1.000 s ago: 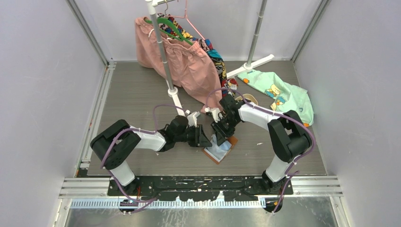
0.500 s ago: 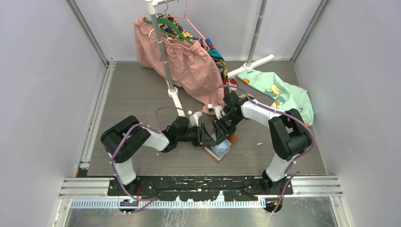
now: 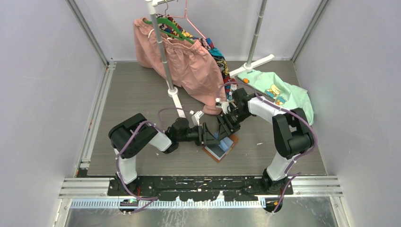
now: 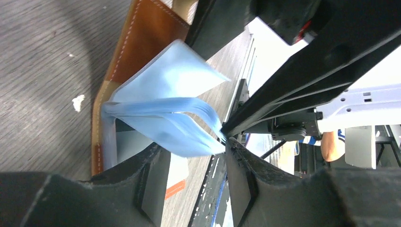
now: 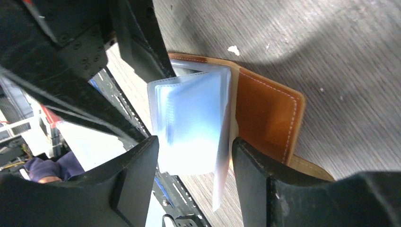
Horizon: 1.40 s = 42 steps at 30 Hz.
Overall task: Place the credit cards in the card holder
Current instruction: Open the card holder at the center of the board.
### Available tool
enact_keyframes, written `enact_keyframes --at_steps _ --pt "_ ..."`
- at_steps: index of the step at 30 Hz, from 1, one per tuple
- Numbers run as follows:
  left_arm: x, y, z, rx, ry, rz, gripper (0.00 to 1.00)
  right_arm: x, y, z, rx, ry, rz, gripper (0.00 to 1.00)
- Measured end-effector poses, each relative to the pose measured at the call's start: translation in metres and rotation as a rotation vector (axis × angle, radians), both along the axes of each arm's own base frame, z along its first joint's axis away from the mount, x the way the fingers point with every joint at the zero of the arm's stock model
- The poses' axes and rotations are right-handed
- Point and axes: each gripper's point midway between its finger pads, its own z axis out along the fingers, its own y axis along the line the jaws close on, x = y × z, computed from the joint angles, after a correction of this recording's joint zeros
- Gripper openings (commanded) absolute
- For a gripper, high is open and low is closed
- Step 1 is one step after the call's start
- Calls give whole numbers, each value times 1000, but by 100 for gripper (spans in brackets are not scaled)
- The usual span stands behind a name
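Observation:
The card holder (image 3: 222, 148) lies open on the table between the two arms, tan-brown leather (image 4: 142, 42) with bluish clear pockets (image 4: 165, 101) fanned upward. My left gripper (image 3: 209, 135) is at its left edge, open (image 4: 191, 158), the pockets' tips brushing one finger (image 4: 239, 165). My right gripper (image 3: 226, 126) hovers over its far side, open (image 5: 194, 149), with the standing pockets (image 5: 191, 118) loose between its fingers and the leather cover (image 5: 267, 113) beside them. I cannot pick out the credit cards in any view.
A white clothes-rack pole with foot (image 3: 176, 97) stands behind the left arm. A pink skirt (image 3: 182, 59) hangs just behind the grippers. A mint-green shirt (image 3: 279, 92) lies at the back right, beyond the right arm's elbow.
Both grippers have opened wider. The left arm has slid right, close against the holder. The right gripper has risen a little, and the pockets still stand between its fingers.

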Motion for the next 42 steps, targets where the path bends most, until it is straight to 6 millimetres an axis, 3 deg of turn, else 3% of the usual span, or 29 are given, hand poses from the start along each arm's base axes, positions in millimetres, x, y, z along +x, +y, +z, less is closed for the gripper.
enact_keyframes --at_steps 5,17,22,26,29,34,42 --pt "2 -2 -9 10 22 7 47 9 -10 6 20 0 -49 64" --pt "25 -20 12 -26 -45 34 47 27 -31 52 75 -208 -96 60" --pt "35 -24 2 17 -29 58 39 17 -32 65 128 -341 -15 45" --pt "41 -24 -12 88 -12 80 32 -11 -35 66 194 -493 146 26" --pt "44 -24 -21 139 -11 86 30 -24 -37 53 204 -565 285 23" --pt "45 -26 -29 204 -27 84 30 -31 -41 6 72 -606 447 18" --pt "44 -25 -33 230 -46 75 33 -5 -50 -40 -187 -621 535 17"
